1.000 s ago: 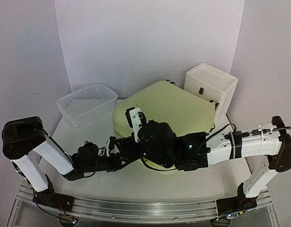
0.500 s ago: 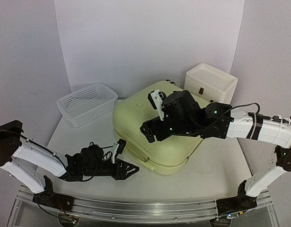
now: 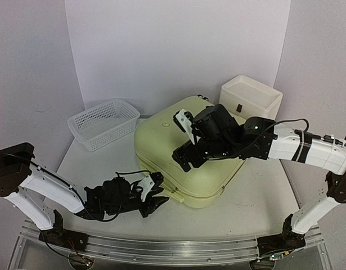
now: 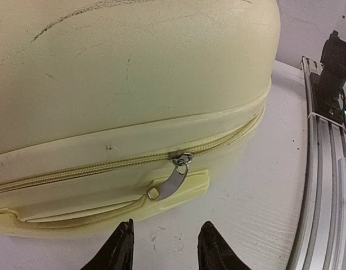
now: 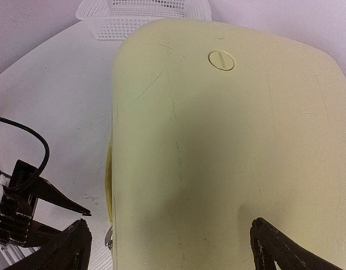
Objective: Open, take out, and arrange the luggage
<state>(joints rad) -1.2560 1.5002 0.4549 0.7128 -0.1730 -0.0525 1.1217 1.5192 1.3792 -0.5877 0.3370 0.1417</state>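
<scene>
Right, the white counter (image 3: 88,169) carries everything here. The luggage (image 3: 161,140) lies flat in the middle of it, pale yellow-green lid up. Behind it to the right stands the white box (image 3: 251,101), close against the luggage's far corner. The mesh basket (image 3: 102,124) sits back left, just beside the shell.

The right arm reaches in over the lid, and its claw (image 3: 187,156) hangs above the top of the luggage (image 5: 229,140). The wrist view shows that claw (image 5: 170,230) spread wide, a dark finger at each side of the view, nothing between them but shell below.

The left arm lies low along the counter, and its claw (image 3: 160,199) points at the luggage's near edge. It does not touch the edge. From its wrist camera, the claw (image 4: 167,228) shows a narrower gap, empty, with both tips over bare counter.

Just ahead of those tips the zipper (image 4: 105,166) runs along the side of the luggage (image 4: 133,73), closed over the stretch in view. Its metal pull (image 4: 171,179) hangs down at a slant, free of both fingers.

Up top, a small round badge (image 5: 221,60) sits on the lid.
</scene>
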